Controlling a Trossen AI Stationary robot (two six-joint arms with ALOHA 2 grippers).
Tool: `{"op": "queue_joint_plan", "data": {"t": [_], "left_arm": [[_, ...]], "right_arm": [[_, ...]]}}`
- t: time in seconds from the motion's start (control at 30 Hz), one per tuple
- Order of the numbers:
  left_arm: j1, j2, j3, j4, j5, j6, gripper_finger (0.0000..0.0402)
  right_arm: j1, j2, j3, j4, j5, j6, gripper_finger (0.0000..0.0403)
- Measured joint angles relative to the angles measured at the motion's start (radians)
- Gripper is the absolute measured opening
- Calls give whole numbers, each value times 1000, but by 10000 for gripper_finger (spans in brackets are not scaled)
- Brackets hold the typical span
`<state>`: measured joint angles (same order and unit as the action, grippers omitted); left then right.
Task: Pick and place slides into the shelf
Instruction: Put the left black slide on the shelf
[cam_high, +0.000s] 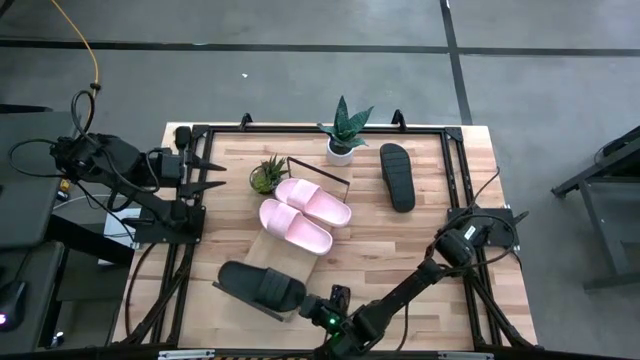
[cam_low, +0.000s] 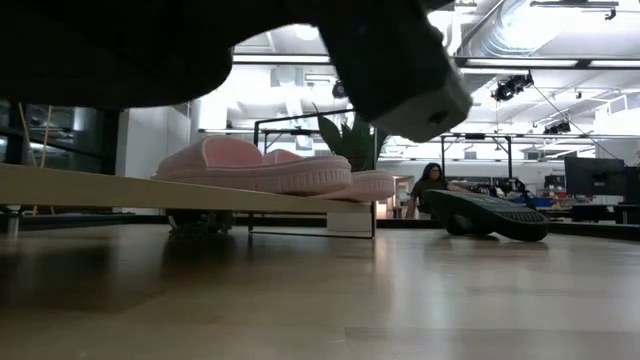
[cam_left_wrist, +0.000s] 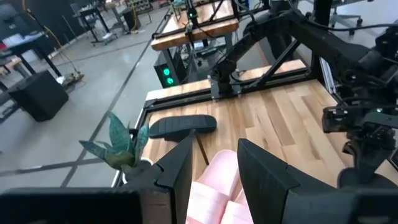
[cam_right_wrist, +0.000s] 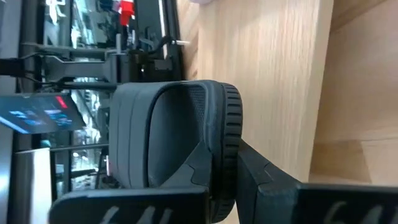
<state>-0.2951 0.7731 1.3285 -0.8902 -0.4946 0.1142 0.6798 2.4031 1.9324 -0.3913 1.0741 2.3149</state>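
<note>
My right gripper (cam_high: 334, 302) is shut on a black slide (cam_high: 262, 285) near the table's near edge, by the near end of the shelf (cam_high: 262, 250). In the low view the slide (cam_low: 110, 50) hangs above the tabletop. Two pale pink slides (cam_high: 305, 212) lie side by side, soles down, on the shelf board (cam_low: 90, 187). The other black slide (cam_high: 397, 177) lies sole up on the table at the far right. My left gripper (cam_high: 210, 172) is open and empty at the table's far left; its wrist view (cam_left_wrist: 214, 180) looks over the pink slides. My right gripper pinches the black slide's sole at one end (cam_right_wrist: 229, 140) between its two fingers, one finger (cam_right_wrist: 198, 169) on the footbed side and one (cam_right_wrist: 267, 180) on the underside. The fingers come about level from the table's right. The slide is lifted clear of the table.
A potted spiky plant (cam_high: 344, 130) stands at the far edge and a small green plant (cam_high: 268, 175) left of the shelf's far end. A dark metal frame (cam_high: 452, 160) runs round the tabletop. Bare wood lies between the shelf and the right arm's base (cam_high: 470, 235).
</note>
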Motion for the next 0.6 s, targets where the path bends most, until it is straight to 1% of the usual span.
{"op": "queue_joint_plan", "data": {"t": [0.2, 0.6], "left_arm": [[0, 0, 0, -32, 0, -15, 115], [0, 0, 0, -34, -3, -15, 115]], "right_arm": [[-6, 0, 0, -39, -32, 12, 8], [-10, 0, 0, -54, -75, 18, 8]]}}
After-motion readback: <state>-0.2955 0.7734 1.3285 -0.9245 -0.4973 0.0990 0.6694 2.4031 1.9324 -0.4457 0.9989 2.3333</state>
